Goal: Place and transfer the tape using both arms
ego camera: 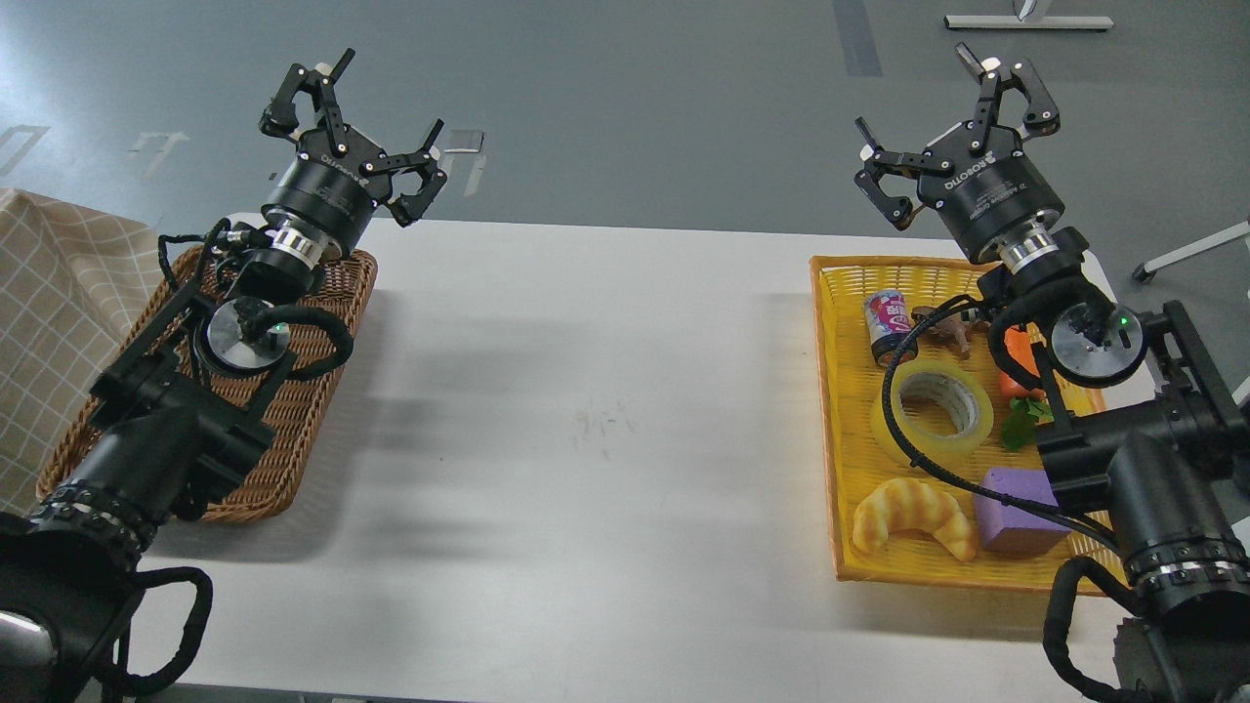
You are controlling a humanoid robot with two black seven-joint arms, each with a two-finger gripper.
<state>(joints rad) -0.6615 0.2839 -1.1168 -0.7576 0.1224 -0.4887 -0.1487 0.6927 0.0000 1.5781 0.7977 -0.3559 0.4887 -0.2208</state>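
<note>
The tape (936,408), a wide translucent yellow roll with a grey-white core, lies flat in the yellow tray (828,410) on the right side of the table. My right gripper (928,112) is held up beyond the tray's far edge, open and empty, well above and behind the tape. A black cable of the right arm crosses the roll's left side. Open and empty too, my left gripper (366,112) hovers above the far end of the brown wicker basket (303,410) on the left.
In the yellow tray also lie a croissant (913,516), a purple block (1016,508), a small can (887,324), a brown object and an orange-and-green piece. A checked cloth (59,293) hangs at the far left. The white table (586,410) stretches between basket and tray.
</note>
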